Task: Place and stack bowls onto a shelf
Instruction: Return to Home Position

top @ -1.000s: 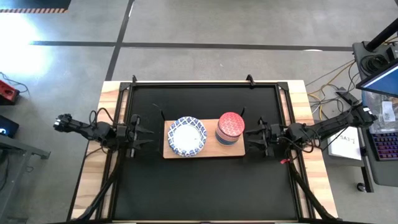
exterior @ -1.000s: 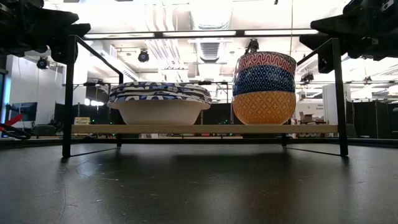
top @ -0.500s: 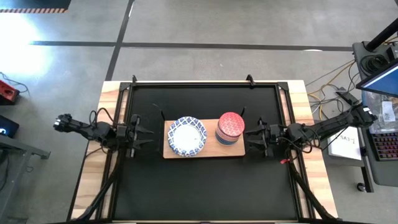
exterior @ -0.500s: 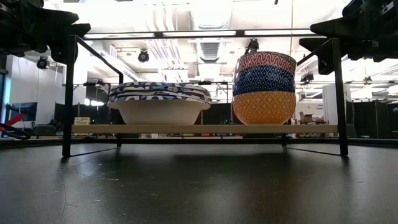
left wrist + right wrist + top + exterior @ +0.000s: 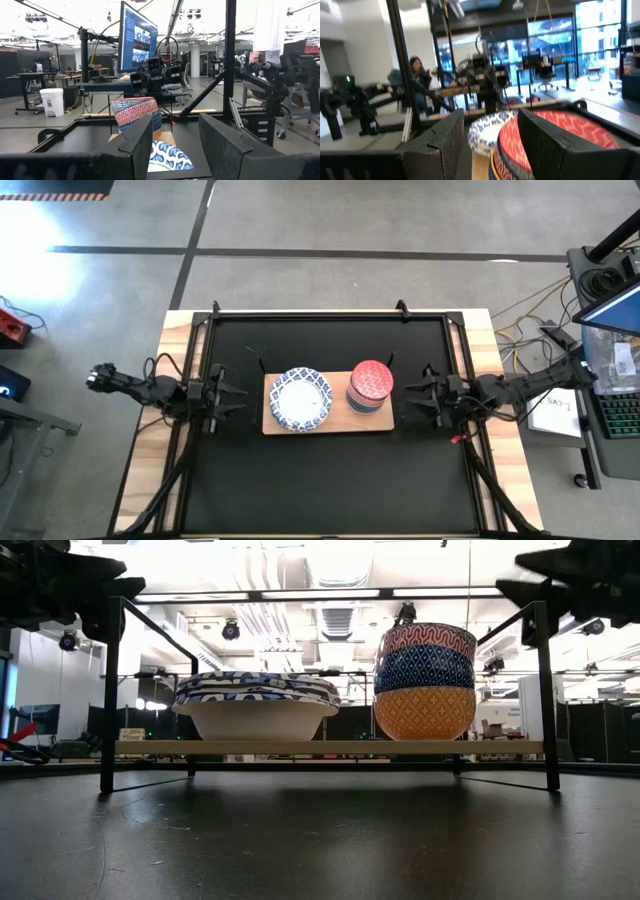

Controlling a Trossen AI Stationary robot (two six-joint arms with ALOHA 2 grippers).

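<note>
You have the wide bowls (image 5: 301,399) stacked on the shelf (image 5: 328,423) toward the left arm (image 5: 165,393), and the small bowls (image 5: 371,385) stacked toward the right arm (image 5: 500,390). Both arms flank the shelf, jaws released and empty.

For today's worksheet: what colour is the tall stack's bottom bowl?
The bottom bowl is orange; clearest in low view.

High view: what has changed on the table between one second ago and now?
The right tool drew back to the right, away from the shelf, open and empty. The left tool, the wide bowls and the stack of small bowls stayed as they were.
</note>
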